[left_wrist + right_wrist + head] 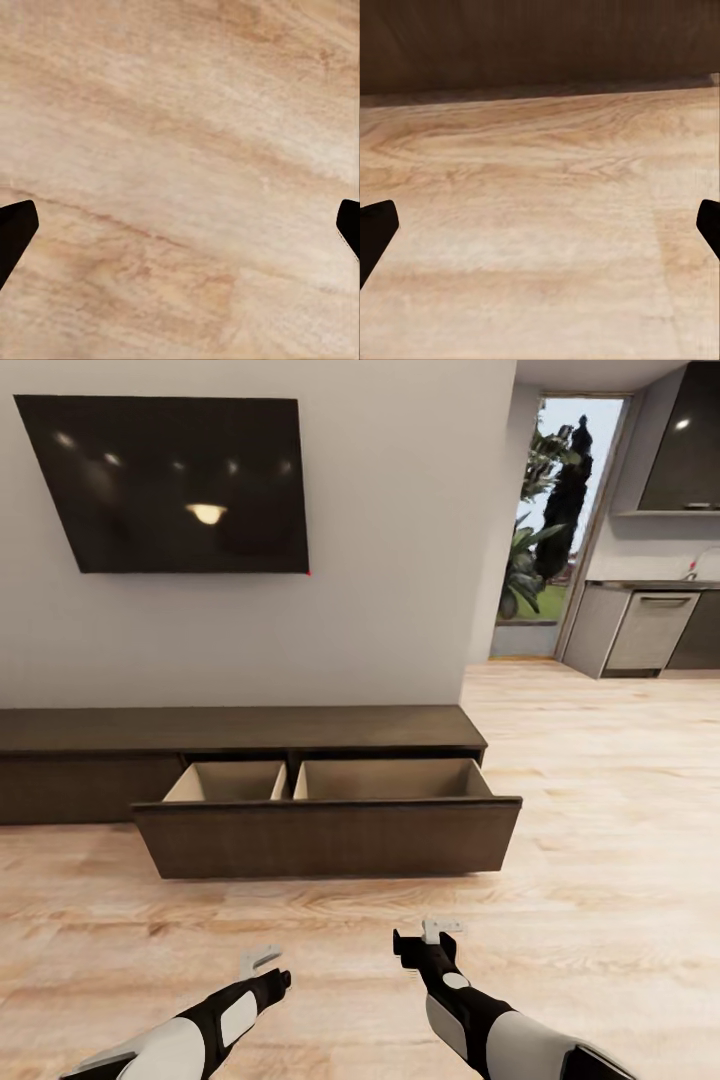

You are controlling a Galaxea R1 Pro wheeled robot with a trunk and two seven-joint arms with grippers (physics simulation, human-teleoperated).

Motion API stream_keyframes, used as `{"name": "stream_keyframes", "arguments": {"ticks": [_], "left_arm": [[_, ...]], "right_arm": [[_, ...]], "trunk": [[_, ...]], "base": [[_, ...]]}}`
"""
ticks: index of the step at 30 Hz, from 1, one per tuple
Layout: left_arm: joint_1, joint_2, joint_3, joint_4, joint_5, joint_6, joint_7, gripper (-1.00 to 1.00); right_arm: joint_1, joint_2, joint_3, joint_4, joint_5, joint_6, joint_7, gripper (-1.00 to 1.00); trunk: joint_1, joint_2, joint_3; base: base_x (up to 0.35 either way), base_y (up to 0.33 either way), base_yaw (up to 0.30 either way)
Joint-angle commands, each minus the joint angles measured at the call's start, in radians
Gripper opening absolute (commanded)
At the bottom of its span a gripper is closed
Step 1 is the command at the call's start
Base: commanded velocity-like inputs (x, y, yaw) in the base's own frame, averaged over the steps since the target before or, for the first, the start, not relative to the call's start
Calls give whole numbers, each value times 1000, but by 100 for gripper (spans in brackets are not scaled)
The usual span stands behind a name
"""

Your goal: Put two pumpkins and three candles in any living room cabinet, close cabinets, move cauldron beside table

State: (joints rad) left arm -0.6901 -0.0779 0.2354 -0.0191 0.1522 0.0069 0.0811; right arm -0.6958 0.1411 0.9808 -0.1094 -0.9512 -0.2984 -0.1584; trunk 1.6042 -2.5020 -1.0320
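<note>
The long dark-brown cabinet (240, 728) runs along the white wall under a wall-mounted TV (170, 482). Its wide drawer (328, 837) is pulled out over the wooden floor (600, 840), showing two pale beige compartments with nothing visible in them. Both arms are held low in front of the drawer, well apart from it. The left end effector (262, 960) hangs over bare floor, fingers spread wide and holding nothing. The right end effector (432, 934) is likewise open and empty, pointing toward the drawer front (540, 41). A kitchen counter (650, 585) lies beyond at the right
</note>
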Motion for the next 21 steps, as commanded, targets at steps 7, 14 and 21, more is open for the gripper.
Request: {"name": "stream_keyframes", "arguments": {"ticks": [7,14,21], "left_arm": [[0,-1,-2,-1,10,1,2,100],[0,-1,-2,-1,10,1,2,100],[0,0,-2,-1,9,1,2,100]], "right_arm": [[0,0,9,0,-6,-2,-5,100],[1,0,9,1,-6,-2,-5,100],[1,0,9,1,-6,-3,-5,100]], "trunk": [[0,0,-1],[0,0,-1],[0,0,-1]], "base": [[289,195,0],[277,130,0],[311,106,0]]}}
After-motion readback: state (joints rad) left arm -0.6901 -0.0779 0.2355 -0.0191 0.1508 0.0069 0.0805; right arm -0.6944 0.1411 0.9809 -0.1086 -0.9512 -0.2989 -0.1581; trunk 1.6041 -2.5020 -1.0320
